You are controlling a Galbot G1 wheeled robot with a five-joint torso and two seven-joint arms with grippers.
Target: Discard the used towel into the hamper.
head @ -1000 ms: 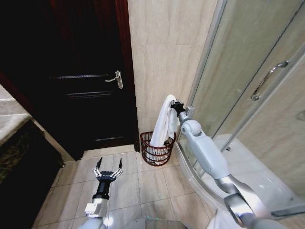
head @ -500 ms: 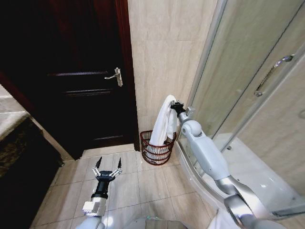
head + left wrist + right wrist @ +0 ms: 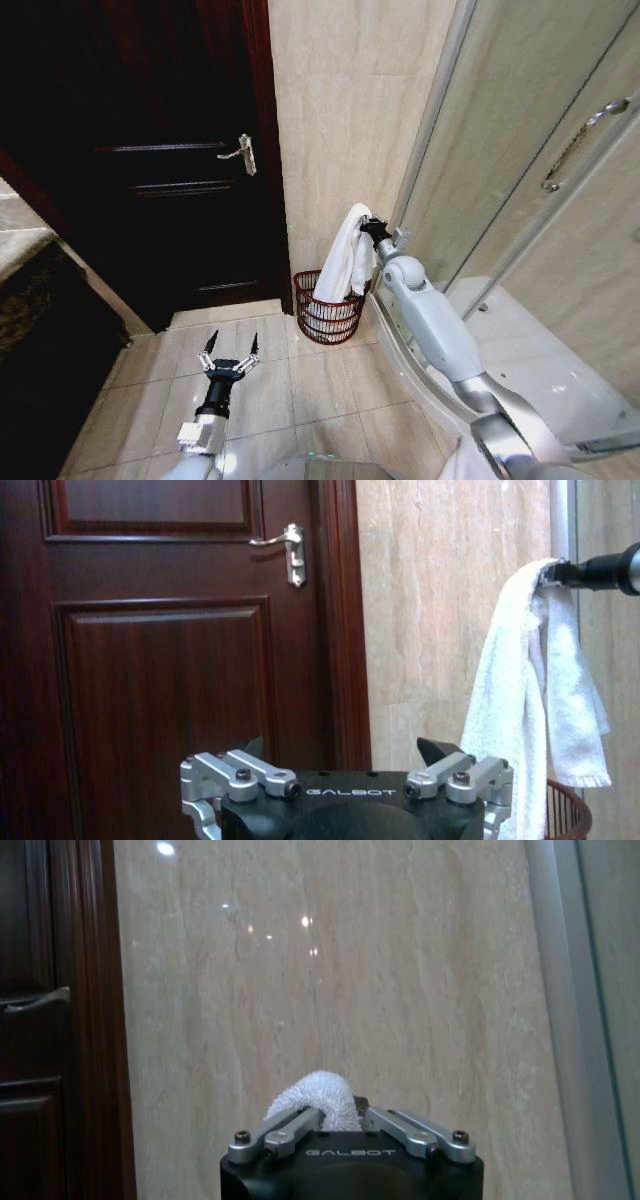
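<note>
A white towel (image 3: 345, 258) hangs from my right gripper (image 3: 365, 223), which is shut on its top fold (image 3: 317, 1091). Its lower end dips into the hamper (image 3: 327, 308), a dark reddish-brown openwork basket standing on the floor against the beige wall. The left wrist view shows the towel (image 3: 530, 705) draped from the gripper (image 3: 552, 575) above the hamper rim (image 3: 572, 806). My left gripper (image 3: 231, 352) hovers low over the floor tiles, left of the hamper, with its fingers spread open and nothing between them.
A dark wooden door (image 3: 170, 160) with a metal lever handle (image 3: 242, 153) stands left of the wall. A glass shower enclosure (image 3: 520, 170) with a raised white base (image 3: 520, 350) bounds the right. A dark counter (image 3: 40, 330) lies at the far left.
The head camera has tilted slightly, shifting the whole picture. The right gripper still holds the towel over the hamper, and the left arm stays put.
</note>
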